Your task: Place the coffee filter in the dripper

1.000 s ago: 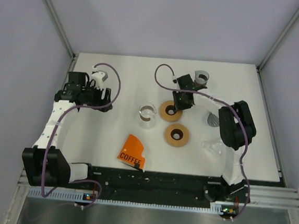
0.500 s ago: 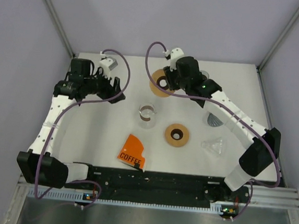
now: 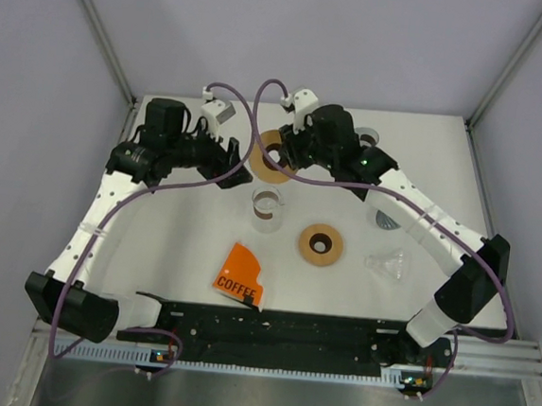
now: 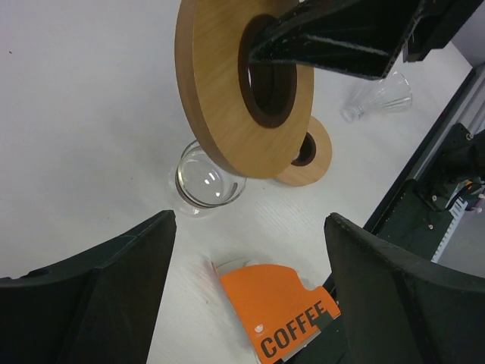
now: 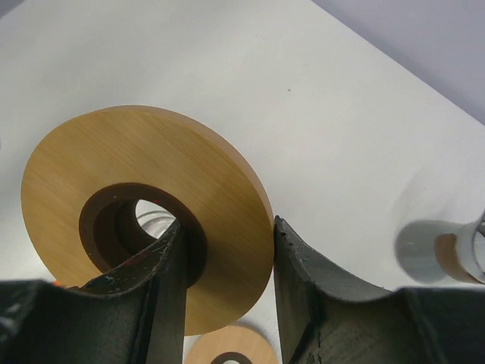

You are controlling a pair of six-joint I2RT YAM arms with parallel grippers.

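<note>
An orange packet marked COFFEE [image 3: 239,274] [image 4: 280,303] lies flat near the table's front edge. On its side at the right lies a clear glass funnel-shaped dripper [image 3: 387,264] [image 4: 383,95]. My right gripper [image 3: 285,152] [image 5: 227,227] is shut on a wooden ring [image 3: 271,157] [image 5: 197,178], one finger through its hole and the other on its rim. It holds the ring tilted in the air at the back centre. My left gripper [image 3: 231,164] [image 4: 250,220] hangs open and empty just left of that ring.
A small glass cup [image 3: 267,207] [image 4: 206,178] stands in the middle. A second wooden ring [image 3: 320,244] [image 4: 311,161] lies flat to its right. A grey ribbed cone [image 3: 386,219] and a grey-and-white cup [image 3: 367,135] [image 5: 436,250] sit at the back right.
My right arm has lifted the wooden ring off the table and swung it left and back. The left arm has moved right toward it, its jaws a little wider.
</note>
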